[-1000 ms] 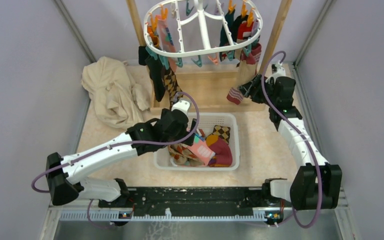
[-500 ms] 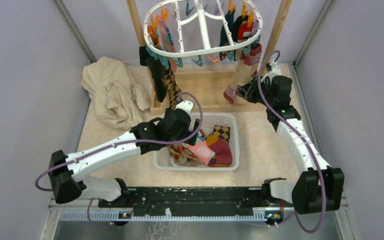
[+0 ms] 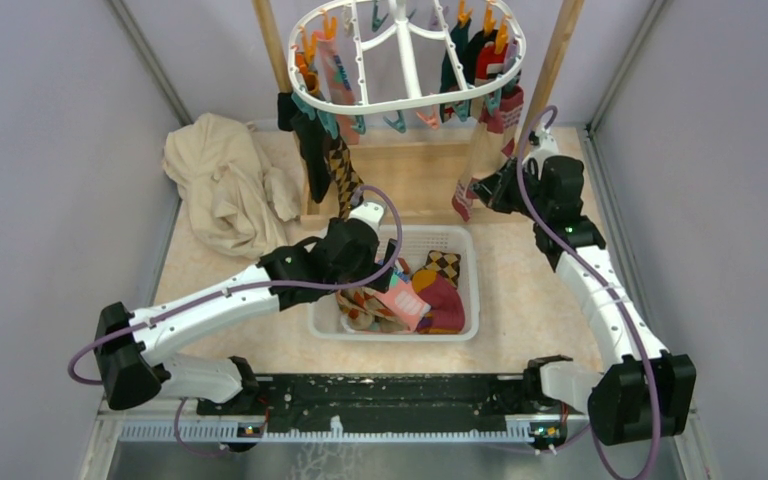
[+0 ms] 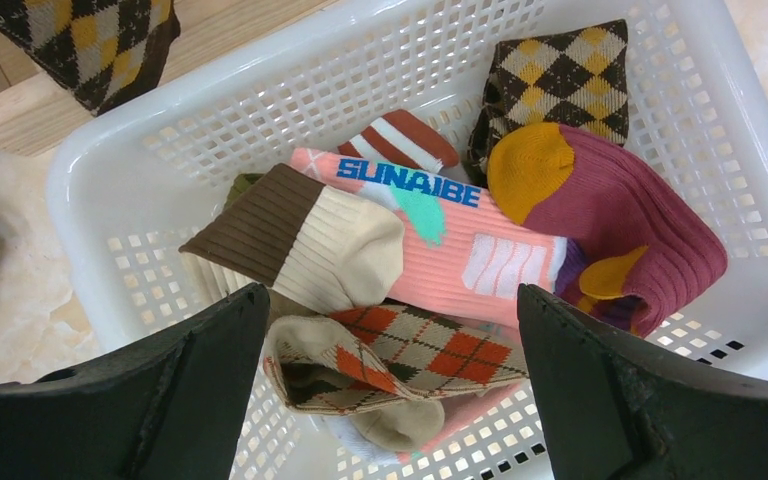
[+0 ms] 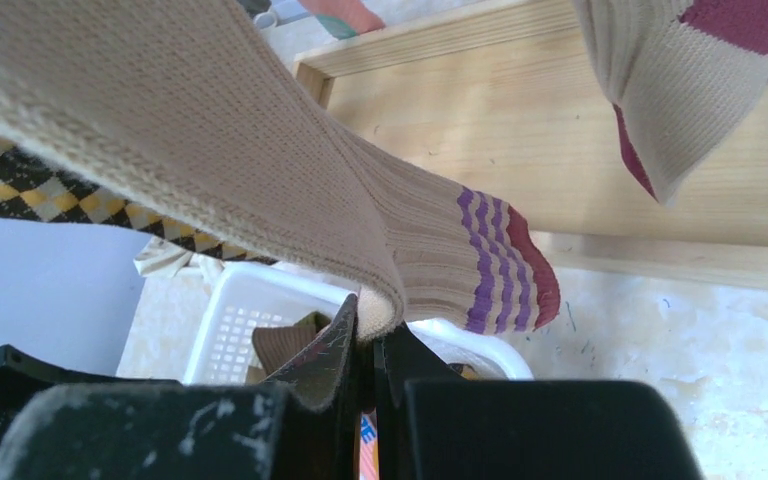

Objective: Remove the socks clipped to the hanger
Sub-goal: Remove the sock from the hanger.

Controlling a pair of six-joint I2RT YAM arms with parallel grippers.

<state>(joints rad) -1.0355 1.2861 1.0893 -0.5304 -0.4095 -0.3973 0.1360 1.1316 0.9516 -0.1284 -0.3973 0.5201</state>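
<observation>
Closing fast, the right pincer [image 5: 365, 335] has clamped onto the beige striped sock [image 5: 260, 170] dangling under the hanger's [image 3: 410, 100] right end. It's a thin bite near the cuff, so a hard tug could slip off or drag the hanger. Left pincer [image 4: 385, 310] gapes wide, in front of the hanger.

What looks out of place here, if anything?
A crumpled beige cloth lies heaped on the table left of the wooden frame, outside the white basket that holds the loose socks. Nothing looks spilled or damaged.
</observation>
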